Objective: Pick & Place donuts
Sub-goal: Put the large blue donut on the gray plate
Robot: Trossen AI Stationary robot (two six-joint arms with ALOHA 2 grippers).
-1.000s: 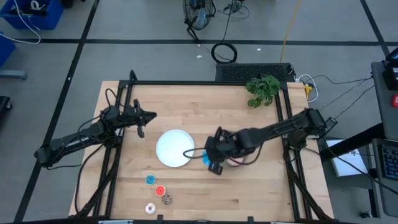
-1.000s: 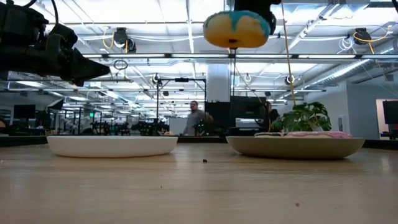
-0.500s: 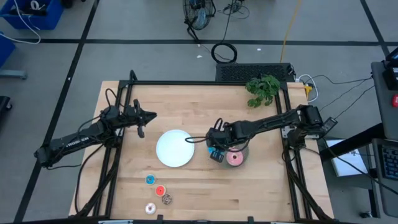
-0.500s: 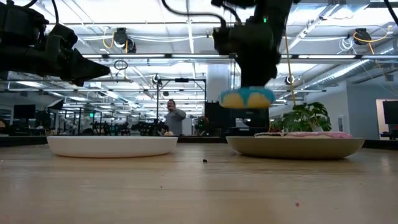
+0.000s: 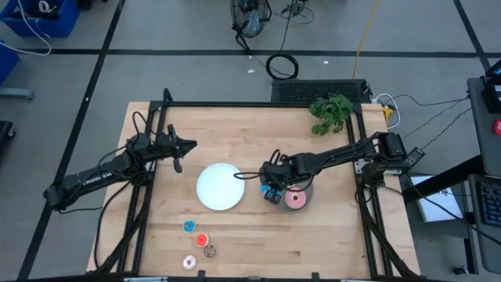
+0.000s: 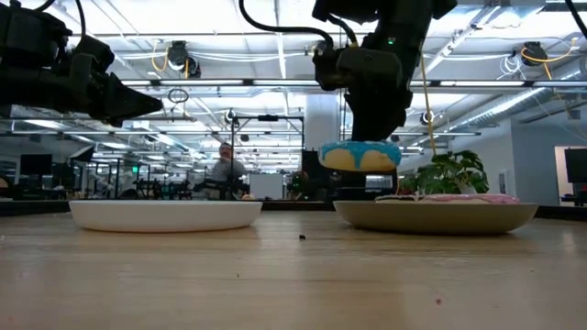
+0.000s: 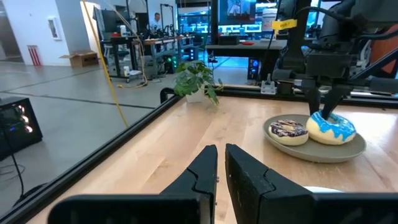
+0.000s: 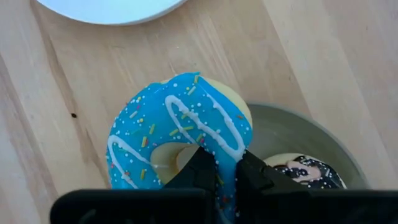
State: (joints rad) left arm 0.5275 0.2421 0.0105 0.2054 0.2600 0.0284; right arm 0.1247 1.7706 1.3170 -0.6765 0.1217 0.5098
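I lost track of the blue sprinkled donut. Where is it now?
The right claw holds the blue sprinkled donut at the grey plate's edge nearer the white plate, beside the brown drizzled donut.

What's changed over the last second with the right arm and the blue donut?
The right pincer, shut on the blue sprinkled donut, swung from beside the white plate toward the grey plate and came down low over its edge. The donut is not released. The left pincer, the pink donut and the four tiny donuts stayed put.
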